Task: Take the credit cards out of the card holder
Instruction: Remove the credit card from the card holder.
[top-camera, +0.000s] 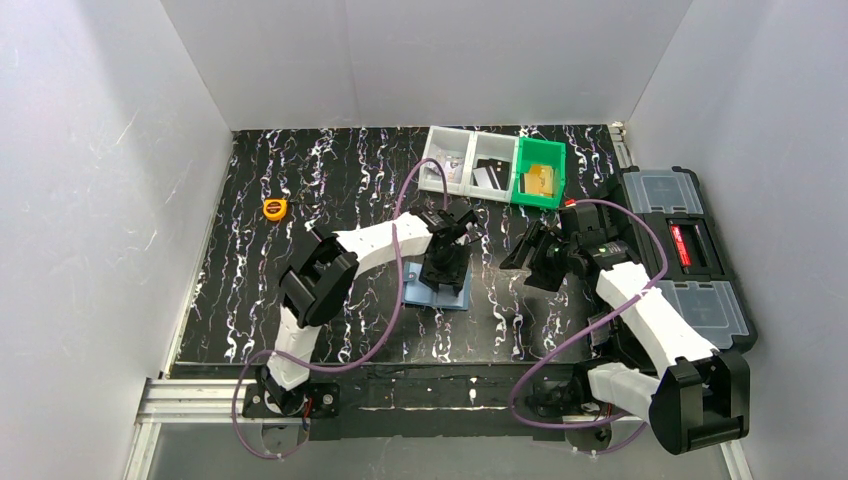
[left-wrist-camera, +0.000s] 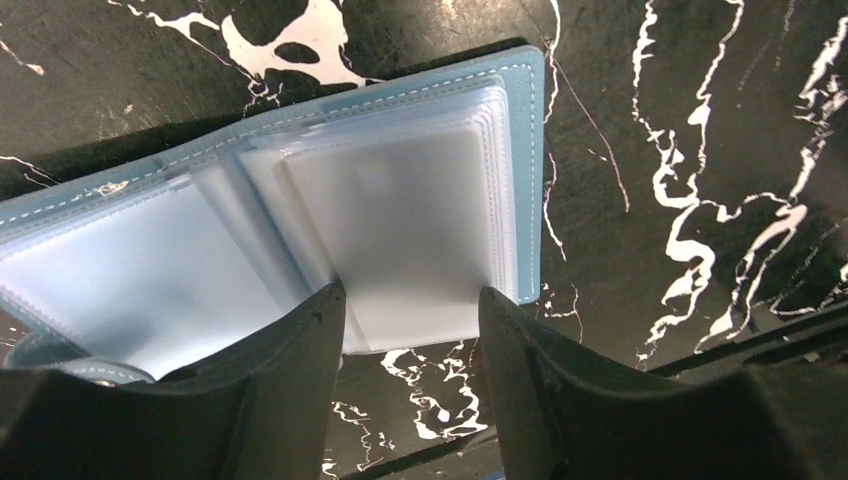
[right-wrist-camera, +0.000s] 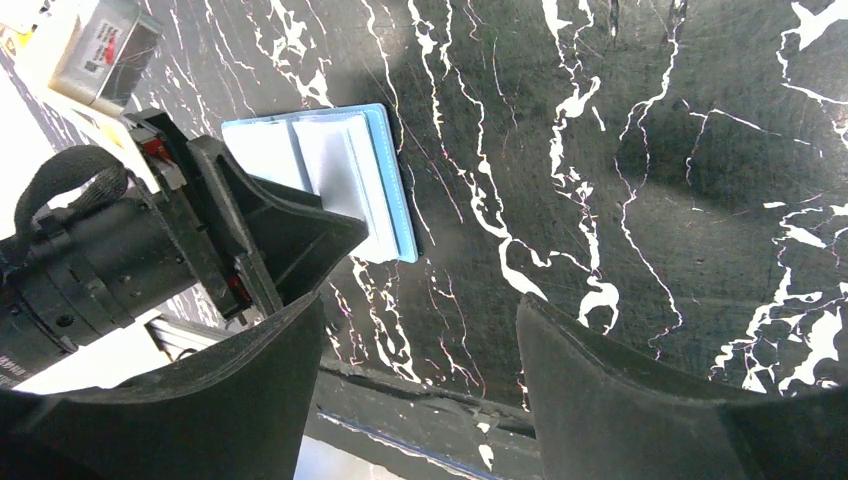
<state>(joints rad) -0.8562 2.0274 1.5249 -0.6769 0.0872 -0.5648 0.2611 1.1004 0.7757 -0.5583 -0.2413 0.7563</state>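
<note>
1. Card holder (left-wrist-camera: 400, 200) is lying opened flat on the table (top-camera: 330, 180), with its clear sleeves facing up, likely for access to the cards.
2. Left gripper (left-wrist-camera: 410, 300) is poising over the sleeves' near edge, its fingers partly apart and clamping nothing visible.
3. Right gripper (right-wrist-camera: 420, 320) is hanging just beside it, spread wide and empty.
4. Bins (top-camera: 490, 165) and toolbox (top-camera: 690, 250) are sitting well apart, blocking nothing.

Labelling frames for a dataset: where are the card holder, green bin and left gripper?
Card holder (left-wrist-camera: 420, 230): left wrist view, clear inner sleeve.
Green bin (top-camera: 535, 200): top view, near wall.
Left gripper (left-wrist-camera: 410, 300): left wrist view, midway between fingertips.
</note>
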